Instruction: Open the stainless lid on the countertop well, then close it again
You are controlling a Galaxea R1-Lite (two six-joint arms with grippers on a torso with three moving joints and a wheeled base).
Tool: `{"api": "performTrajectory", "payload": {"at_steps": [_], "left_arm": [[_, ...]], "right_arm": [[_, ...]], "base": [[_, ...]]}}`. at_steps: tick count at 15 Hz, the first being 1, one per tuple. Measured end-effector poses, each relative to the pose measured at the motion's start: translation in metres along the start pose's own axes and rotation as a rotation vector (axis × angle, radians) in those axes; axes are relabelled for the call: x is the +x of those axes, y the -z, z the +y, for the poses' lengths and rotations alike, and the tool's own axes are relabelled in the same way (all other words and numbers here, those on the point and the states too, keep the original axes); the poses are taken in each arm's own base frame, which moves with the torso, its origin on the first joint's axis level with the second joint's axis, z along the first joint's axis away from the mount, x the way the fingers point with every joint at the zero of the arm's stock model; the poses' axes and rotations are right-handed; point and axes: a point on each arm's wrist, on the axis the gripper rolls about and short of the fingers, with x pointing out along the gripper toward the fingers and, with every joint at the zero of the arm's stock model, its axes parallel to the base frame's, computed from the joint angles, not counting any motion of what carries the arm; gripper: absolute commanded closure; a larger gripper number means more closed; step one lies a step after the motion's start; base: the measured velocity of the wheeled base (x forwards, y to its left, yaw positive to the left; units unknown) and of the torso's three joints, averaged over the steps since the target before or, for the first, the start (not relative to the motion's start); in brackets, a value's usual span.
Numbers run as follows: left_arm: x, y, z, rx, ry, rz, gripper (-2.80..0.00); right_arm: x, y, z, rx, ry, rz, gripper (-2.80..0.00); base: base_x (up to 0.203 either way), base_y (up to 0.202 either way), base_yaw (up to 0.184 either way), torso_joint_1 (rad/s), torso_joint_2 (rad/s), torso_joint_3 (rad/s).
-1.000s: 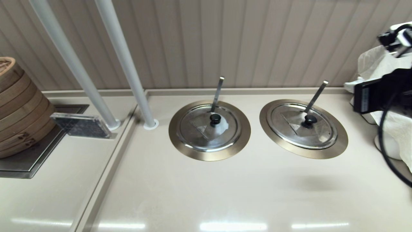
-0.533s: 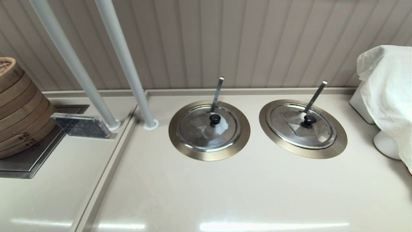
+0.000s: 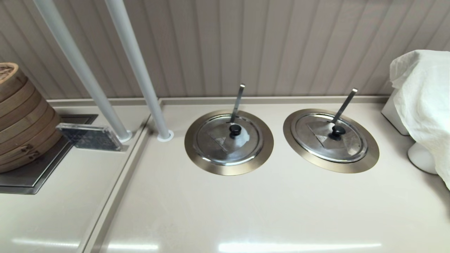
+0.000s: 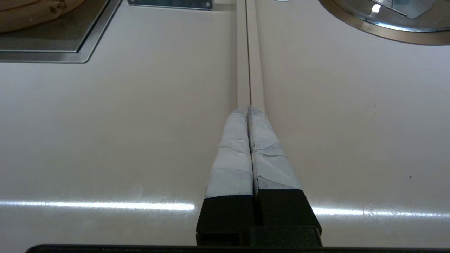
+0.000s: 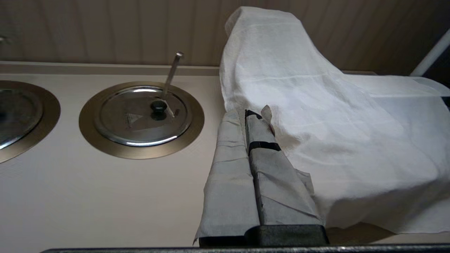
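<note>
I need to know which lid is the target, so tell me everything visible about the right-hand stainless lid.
The stainless lid is round, shiny steel, with a small black knob and a crease marking its folding flap. It lies flat and closed in the countertop well, inside the bronze-grey ring. A slanted flat steel handle pokes through it. No gripper touches it.

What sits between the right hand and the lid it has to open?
Nothing visible. In the right wrist view, bare counter lies between the shut right hand and the lid; the white cloth is off to the side.
</note>
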Motion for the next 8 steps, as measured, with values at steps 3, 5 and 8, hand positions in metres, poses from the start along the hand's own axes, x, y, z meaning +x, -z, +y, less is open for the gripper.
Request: {"api": "performTrajectory", "payload": {"at_steps": [3, 5, 8], "left_arm": [[0.000, 0.000, 0.000, 0.000, 0.000, 0.000, 0.00], [0.000, 0.000, 0.000, 0.000, 0.001, 0.000, 0.00], [0.000, 0.000, 0.000, 0.000, 0.000, 0.000, 0.00]], "right_arm": [[-0.023, 0.016, -0.006, -0.005, -0.017, -0.009, 0.00], [-0.042, 0.034, -0.008, -0.012, -0.007, -0.003, 0.00], [-0.034, 0.079, 0.007, 0.071, -0.110, 0.113, 0.00]], "base": [[0.000, 0.000, 0.000, 0.000, 0.00, 0.000], [0.000, 0.000, 0.000, 0.000, 0.00, 0.000], [0.000, 0.000, 0.000, 0.000, 0.00, 0.000]]}}
